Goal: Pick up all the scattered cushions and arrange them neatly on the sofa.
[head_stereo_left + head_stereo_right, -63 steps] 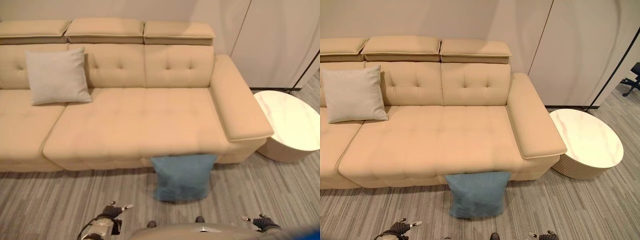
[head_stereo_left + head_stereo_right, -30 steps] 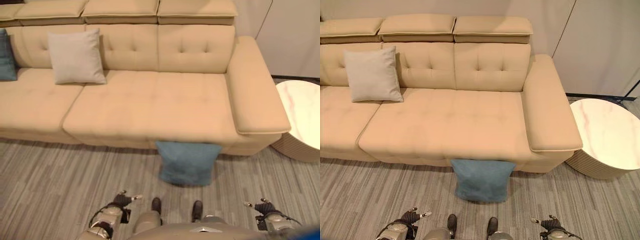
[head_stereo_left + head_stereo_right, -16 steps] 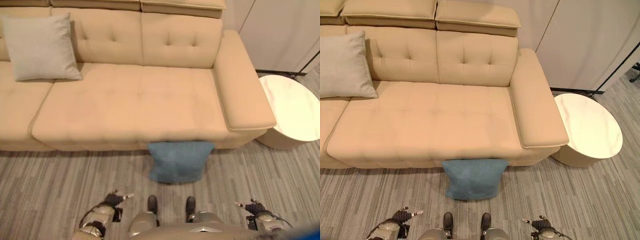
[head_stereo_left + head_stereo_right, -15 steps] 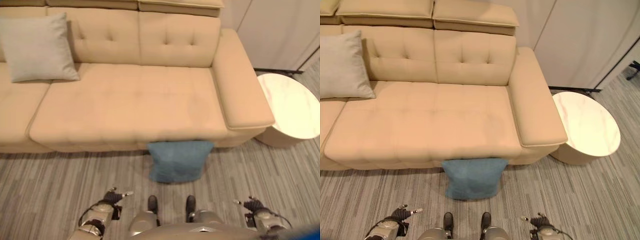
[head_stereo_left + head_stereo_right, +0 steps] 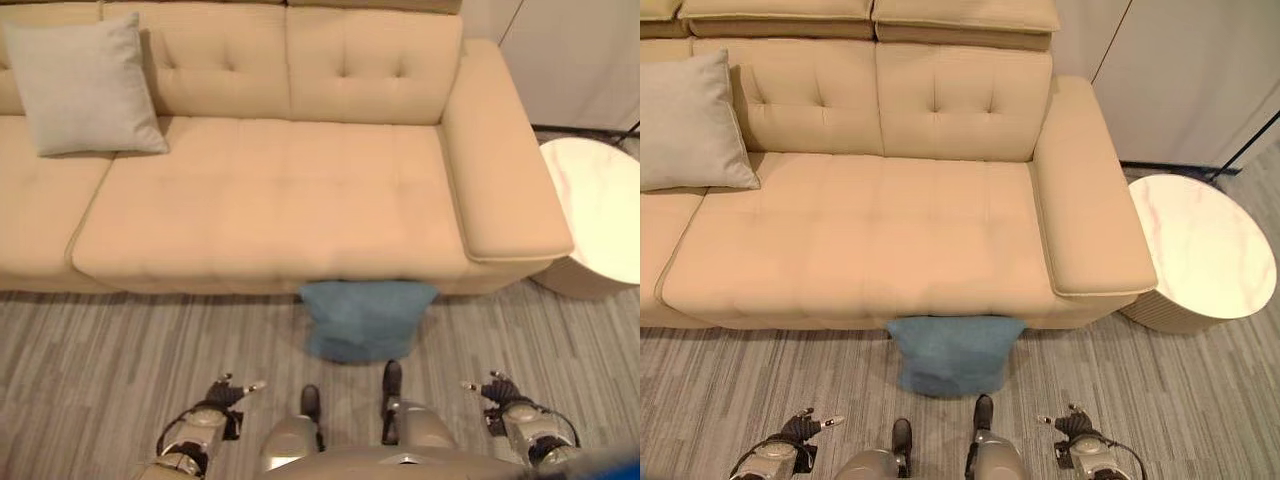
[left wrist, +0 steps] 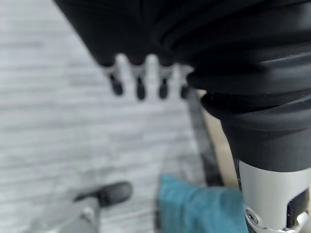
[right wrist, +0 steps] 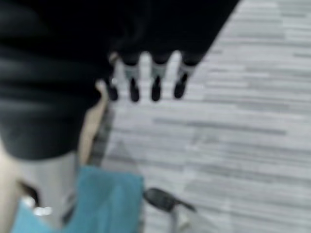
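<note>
Robot closes in on the blue cushion at the sofa's foot

Over the last two seconds the robot has stepped nearer the blue cushion (image 5: 367, 317), which is not yet within reach; it leans against the sofa (image 5: 270, 200) front on the floor. The left hand (image 5: 228, 396) and right hand (image 5: 497, 394) hang with relaxed fingers, holding nothing. A grey cushion (image 5: 86, 85) already stands against the sofa back. No containers appear.

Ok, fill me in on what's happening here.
The robot stands facing the beige sofa, both hands low and holding nothing: left hand and right hand open over the floor. A blue cushion lies on the floor against the sofa's front edge, untouched. A grey cushion already leans on the backrest. A round white table stands beside the armrest.
</note>
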You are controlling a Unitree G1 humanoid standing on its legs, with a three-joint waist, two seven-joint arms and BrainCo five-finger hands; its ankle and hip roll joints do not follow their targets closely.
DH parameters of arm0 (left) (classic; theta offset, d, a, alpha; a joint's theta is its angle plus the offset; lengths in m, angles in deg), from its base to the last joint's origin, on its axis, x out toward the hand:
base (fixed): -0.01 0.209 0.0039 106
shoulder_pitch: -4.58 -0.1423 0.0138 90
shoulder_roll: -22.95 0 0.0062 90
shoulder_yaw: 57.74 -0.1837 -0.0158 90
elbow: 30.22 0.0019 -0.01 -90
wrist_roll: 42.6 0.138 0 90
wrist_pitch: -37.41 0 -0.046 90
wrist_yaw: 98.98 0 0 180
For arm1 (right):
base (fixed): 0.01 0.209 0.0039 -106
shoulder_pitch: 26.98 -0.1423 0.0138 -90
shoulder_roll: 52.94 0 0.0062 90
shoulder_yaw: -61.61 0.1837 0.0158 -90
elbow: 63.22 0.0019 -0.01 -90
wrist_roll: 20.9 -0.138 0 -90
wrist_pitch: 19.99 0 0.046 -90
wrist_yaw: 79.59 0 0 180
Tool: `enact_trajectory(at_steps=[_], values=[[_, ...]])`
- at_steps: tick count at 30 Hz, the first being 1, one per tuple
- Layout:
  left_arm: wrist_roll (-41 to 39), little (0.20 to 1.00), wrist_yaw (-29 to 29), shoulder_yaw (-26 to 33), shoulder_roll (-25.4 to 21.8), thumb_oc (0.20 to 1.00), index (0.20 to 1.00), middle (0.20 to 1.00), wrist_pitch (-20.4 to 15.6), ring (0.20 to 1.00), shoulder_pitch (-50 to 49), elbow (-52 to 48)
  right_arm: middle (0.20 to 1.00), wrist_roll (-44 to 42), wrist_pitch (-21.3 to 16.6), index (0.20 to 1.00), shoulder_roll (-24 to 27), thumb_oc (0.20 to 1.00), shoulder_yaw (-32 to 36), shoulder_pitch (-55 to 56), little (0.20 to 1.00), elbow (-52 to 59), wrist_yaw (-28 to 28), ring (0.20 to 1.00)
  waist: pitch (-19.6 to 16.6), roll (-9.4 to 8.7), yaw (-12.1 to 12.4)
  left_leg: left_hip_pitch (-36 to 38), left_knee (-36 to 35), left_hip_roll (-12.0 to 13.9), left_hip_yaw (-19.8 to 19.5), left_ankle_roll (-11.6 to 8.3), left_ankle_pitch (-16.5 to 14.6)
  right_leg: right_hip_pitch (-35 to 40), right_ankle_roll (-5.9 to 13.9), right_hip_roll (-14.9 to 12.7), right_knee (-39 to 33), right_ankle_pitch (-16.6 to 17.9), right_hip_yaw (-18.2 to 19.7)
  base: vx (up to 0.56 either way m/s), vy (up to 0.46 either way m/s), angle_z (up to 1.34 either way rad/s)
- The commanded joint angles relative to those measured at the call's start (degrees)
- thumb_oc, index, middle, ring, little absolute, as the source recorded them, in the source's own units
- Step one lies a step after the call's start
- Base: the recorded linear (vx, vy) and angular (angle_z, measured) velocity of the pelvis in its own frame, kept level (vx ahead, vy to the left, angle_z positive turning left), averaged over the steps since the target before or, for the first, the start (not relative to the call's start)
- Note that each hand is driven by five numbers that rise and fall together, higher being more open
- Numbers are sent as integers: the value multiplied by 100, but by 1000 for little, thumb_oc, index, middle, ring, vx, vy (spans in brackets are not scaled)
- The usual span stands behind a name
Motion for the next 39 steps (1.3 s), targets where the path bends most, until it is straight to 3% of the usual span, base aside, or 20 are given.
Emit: enact_trajectory(at_steps=[1,7,9,13,19,22,33,39], values=[[-365,1000,-288,-8,-149,1000,1000,1000,-181,1000,492,-162,1000,-92,-153,1000,342,1000,-145,-176,1000,199,232,1000,69,-130,-2,-932,543,-234,-596,-165,162,-449,330,-202,961,-717,126,-178,-113,8],[-819,1000,-753,-82,-202,1000,1000,1000,-337,1000,1112,-409,1000,-429,-271,1000,501,1000,-128,-544,1000,551,580,1000,295,-42,-70,-2006,971,-206,-746,-284,219,-1466,271,-209,1424,-841,14,-127,-80,16],[-969,1000,-879,-83,-209,1000,1000,1000,-389,1000,1273,-388,1000,-510,-315,1000,519,1000,-145,-690,1000,612,647,1000,335,-24,-95,-2354,1055,-216,-730,-271,370,-1838,237,-248,1544,-717,2,-121,-19,9],[-1695,1000,-1120,-64,-242,1000,1000,1000,-566,1000,1861,-498,1000,-603,-342,1000,721,1000,-424,-1382,1000,933,901,1000,517,51,-148,-3464,1745,-161,-700,-317,185,-2932,213,-345,2231,-932,125,-109,-34,9],[-1974,1000,-1274,-108,-268,1000,1000,1000,-671,1000,2208,-800,1000,-938,-542,1000,856,1000,-374,-1841,1000,1484,1110,1000,605,152,-237,-4758,2630,-127,-656,-312,-17,-4246,130,-478,3246,-1180,340,-49,5,5],[-2254,1000,-1288,-92,-349,1000,1000,1000,-737,1000,2432,-971,1000,-1074,-697,1000,978,1000,-425,-2238,1000,1813,1226,1000,645,206,-305,-5669,3404,-85,-631,-300,-227,-5210,39,-474,4014,-1362,565,-2,6,1],[-2789,1000,-1257,-194,-538,1000,1000,1000,-877,1000,3152,-1360,1000,-1512,-1024,1000,950,1000,-503,-3091,1000,2300,1287,1000,441,303,-441,-7196,4051,-124,-554,-257,-380,-6833,47,-354,4675,-1437,814,23,-2,-8],[-2880,1000,-1335,-332,-581,1000,1000,1000,-986,1000,3562,-1620,1000,-1635,-1116,1000,1030,1000,-576,-3450,1000,2263,1251,1000,377,312,-458,-7575,4153,-161,-547,-220,-401,-7223,110,-335,4762,-1426,861,3,-4,-1]])
